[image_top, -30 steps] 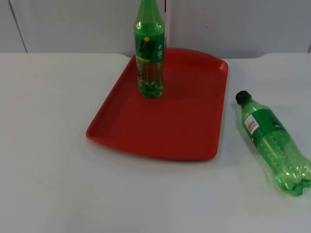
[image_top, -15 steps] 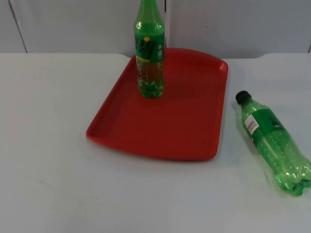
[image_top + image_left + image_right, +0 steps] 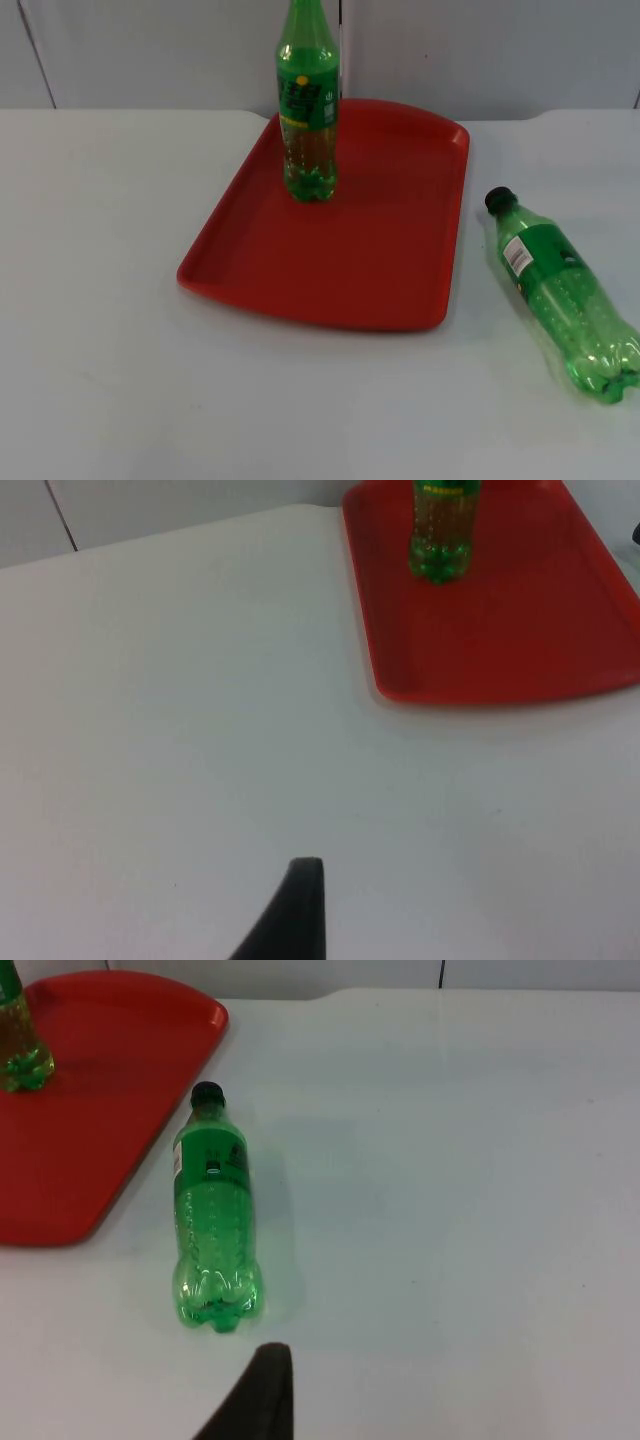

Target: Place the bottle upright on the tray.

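A red tray (image 3: 390, 262) sits mid-table on the white table (image 3: 100, 300), and one green bottle (image 3: 307, 110) stands upright on it, up at the tray's 11 o'clock corner. Its label is green with yellow markings, but the writing is too small to read. From the left wrist, that standing bottle (image 3: 442, 530) shows on the tray (image 3: 520, 640), well apart from the left gripper's black fingertip (image 3: 290, 915), off at about 1 o'clock from the tip.

Over to the tray's 3 o'clock side: a second green bottle (image 3: 565, 292) lies flat on the table, just beside the tray edge but not touching it. Black cap (image 3: 499, 200) points to 11 o'clock, base to 5 o'clock. It has a dark green label with a small white panel near the shoulder; nothing on it can be read.

In the right wrist view the lying bottle (image 3: 212, 1215) stretches with its cap (image 3: 207, 1093) away from the camera and its lobed base nearest the right gripper's fingertip (image 3: 258, 1395). The base is near that tip, at roughly 11 o'clock from it, with bare table between them. The tray's corner (image 3: 120, 1110) and the foot of the standing bottle (image 3: 20, 1050) show beyond.

One fingertip of each gripper is on show, so whether either pair of jaws is spread or closed, I cannot tell. Nothing is held by either.
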Controlling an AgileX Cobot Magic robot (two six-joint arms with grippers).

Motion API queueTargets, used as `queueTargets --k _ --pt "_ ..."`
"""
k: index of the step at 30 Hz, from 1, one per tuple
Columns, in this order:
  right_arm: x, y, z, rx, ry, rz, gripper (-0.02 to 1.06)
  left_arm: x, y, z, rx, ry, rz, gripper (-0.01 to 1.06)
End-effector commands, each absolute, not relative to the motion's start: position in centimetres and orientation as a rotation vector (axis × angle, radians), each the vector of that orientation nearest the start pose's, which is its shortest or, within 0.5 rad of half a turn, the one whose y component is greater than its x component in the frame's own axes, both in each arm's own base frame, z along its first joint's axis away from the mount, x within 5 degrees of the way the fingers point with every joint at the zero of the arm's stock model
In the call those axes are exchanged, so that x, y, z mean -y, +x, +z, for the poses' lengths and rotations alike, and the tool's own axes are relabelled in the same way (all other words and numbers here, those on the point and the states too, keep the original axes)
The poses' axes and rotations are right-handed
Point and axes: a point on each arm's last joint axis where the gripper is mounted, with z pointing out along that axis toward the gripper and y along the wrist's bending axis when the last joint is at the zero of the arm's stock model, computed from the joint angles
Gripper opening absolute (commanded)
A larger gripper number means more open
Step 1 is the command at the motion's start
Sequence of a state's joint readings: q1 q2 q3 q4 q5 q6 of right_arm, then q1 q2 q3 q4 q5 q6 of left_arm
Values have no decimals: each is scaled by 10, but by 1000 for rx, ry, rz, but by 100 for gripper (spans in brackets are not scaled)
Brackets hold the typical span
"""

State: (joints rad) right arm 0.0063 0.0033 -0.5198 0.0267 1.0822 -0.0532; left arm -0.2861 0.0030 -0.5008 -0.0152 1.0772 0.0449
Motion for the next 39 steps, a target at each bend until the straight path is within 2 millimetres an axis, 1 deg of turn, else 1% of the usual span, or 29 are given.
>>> queueTargets --k 1,3,6,8,9,11,12,13,14,18,19,23,24,25,28,29,32,34,35,38,39 --pt "-2 -11 289 -2013 -73 1 105 -1 -5 275 -2040 334 -167 93" --pt "-2 -9 300 -2017 -73 1 105 -1 -5 275 -2040 334 -167 93" --pt "-2 4 318 -2061 -74 4 105 -1 -5 275 -2040 334 -167 93" --pt "-2 7 322 -2072 -74 5 105 -1 -5 275 -2040 334 -167 93" --pt "-3 18 330 -2107 -75 6 105 -1 -5 275 -2040 334 -167 93" --pt "-3 33 342 -2149 -75 9 105 -1 -5 275 -2040 334 -167 93" --pt "-3 42 345 -2175 -76 10 105 -1 -5 275 -2040 334 -167 93" --pt "-3 42 345 -2175 -76 10 105 -1 -5 275 -2040 334 -167 93" --pt "-3 50 351 -2182 -75 10 105 -1 -5 275 -2040 334 -167 93" --pt "-3 87 365 -2254 -76 12 105 -1 -5 275 -2040 334 -167 93" --pt "-3 87 365 -2254 -76 12 105 -1 -5 275 -2040 334 -167 93" --pt "-6 128 370 -2326 -70 54 105 -1 -5 275 -2040 334 -167 93" --pt "-6 128 370 -2326 -70 54 105 -1 -5 275 -2040 334 -167 93" --pt "-7 139 369 -2345 -65 75 105 -1 -5 275 -2040 334 -167 93" --pt "-11 168 365 -2409 -63 131 105 -1 -5 275 -2040 334 -167 93" --pt "-11 168 365 -2409 -63 131 105 -1 -5 275 -2040 334 -167 93" --pt "-13 201 357 -2484 -64 154 105 -1 -5 275 -2040 334 -167 93" --pt "-13 217 352 -2525 -62 156 105 -1 -5 275 -2040 334 -167 93" --pt "-13 217 352 -2525 -62 156 105 -1 -5 275 -2040 334 -167 93" --pt "-14 236 344 -2570 -61 159 105 -1 -5 275 -2040 334 -167 93" --pt "-14 236 344 -2570 -61 159 105 -1 -5 275 -2040 334 -167 93"
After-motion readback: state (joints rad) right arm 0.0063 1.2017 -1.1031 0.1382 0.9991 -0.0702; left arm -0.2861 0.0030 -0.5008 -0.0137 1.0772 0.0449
